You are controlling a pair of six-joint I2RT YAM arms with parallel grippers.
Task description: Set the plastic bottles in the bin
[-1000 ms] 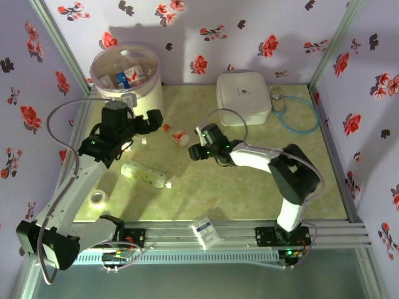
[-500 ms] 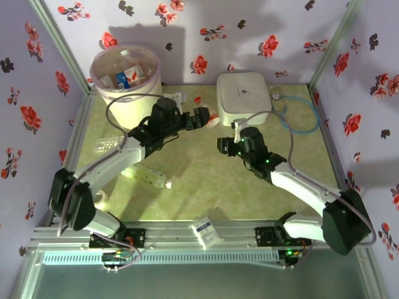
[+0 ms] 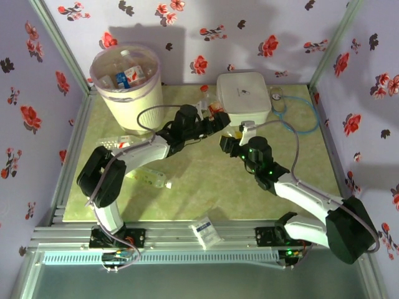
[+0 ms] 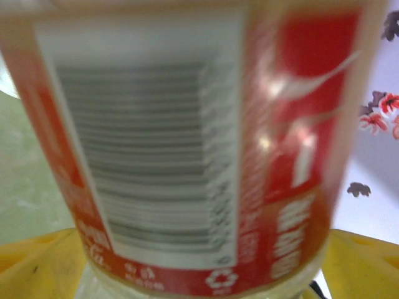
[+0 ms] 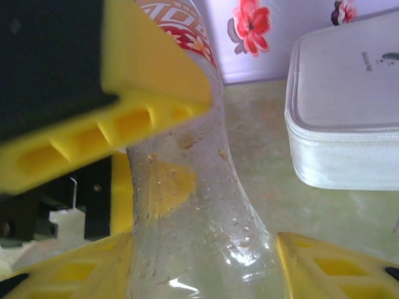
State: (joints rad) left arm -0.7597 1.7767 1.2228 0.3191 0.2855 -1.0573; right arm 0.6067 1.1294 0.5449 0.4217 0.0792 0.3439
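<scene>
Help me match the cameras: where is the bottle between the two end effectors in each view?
Top: bottle, centre, just left of the box.
Left wrist: bottle up close, centre, barcode facing.
Right wrist: bottle upright, centre-left; box at right.
Shared: floral wall.

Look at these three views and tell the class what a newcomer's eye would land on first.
First, the left gripper and right gripper meeting beside the white box, both around one red-labelled bottle, whose barcode label looms large in the left wrist view. Next, the cream bin at the back left with bottles inside, and a greenish bottle lying on the table in front of it.
</scene>
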